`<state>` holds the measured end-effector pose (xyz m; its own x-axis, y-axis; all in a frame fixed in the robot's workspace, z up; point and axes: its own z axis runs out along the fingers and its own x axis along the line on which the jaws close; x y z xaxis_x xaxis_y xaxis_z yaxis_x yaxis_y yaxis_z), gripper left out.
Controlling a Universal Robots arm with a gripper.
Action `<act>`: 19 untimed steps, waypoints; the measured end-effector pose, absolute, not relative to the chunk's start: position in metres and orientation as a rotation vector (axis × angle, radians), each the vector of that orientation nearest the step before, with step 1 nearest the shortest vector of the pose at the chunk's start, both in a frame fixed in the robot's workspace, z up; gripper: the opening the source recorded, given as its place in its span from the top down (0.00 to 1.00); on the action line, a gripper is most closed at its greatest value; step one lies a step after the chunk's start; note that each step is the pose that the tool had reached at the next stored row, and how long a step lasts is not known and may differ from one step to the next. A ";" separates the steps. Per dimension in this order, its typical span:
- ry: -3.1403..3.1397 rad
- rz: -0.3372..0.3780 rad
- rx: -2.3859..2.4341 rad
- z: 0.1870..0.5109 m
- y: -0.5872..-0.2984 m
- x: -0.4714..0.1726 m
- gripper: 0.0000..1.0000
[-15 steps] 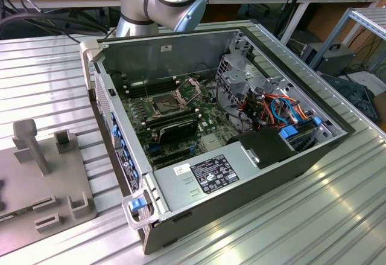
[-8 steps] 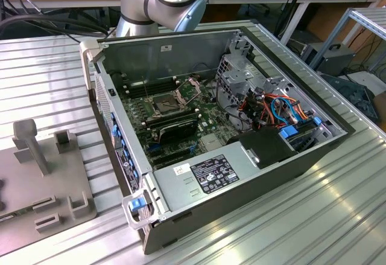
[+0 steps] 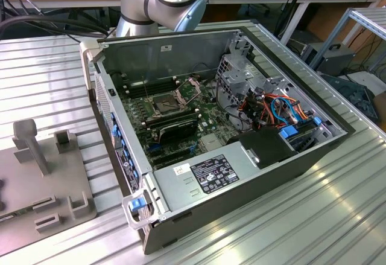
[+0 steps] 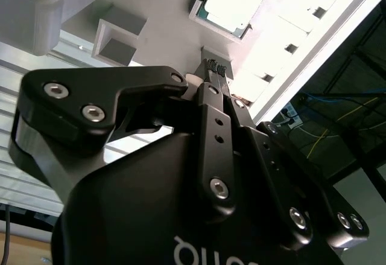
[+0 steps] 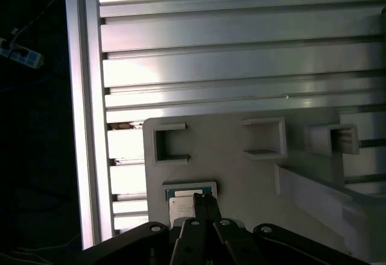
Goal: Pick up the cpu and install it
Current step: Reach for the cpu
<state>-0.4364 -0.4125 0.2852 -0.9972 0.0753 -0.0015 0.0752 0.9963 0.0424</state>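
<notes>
Gripper (image 4: 214, 67) fingers are pressed together and grip nothing, tips aimed at the plate (image 5: 241, 180). Cpu (image 5: 180, 206) lies flat in its frame near the plate's edge, just beyond the tips and seemingly apart from them. Socket (image 3: 165, 102) sits in the case (image 3: 169, 54), well away.

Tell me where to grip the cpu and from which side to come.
Take the cpu by two opposite thin edges, coming straight down from above. It lies flat in a shallow framed seat on the grey fixture plate, so only its top is open; a sideways approach would likely hit the frame. The gripper hangs shut just over it.
</notes>
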 end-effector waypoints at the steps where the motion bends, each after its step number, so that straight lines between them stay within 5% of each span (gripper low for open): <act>1: 3.135 0.066 0.118 0.285 -0.413 -0.436 0.89; 19: 3.136 0.066 0.118 0.277 -0.419 -0.438 0.89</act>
<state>-0.4379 -0.4193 0.2767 -0.9972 0.0753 -0.0014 0.0752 0.9963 0.0423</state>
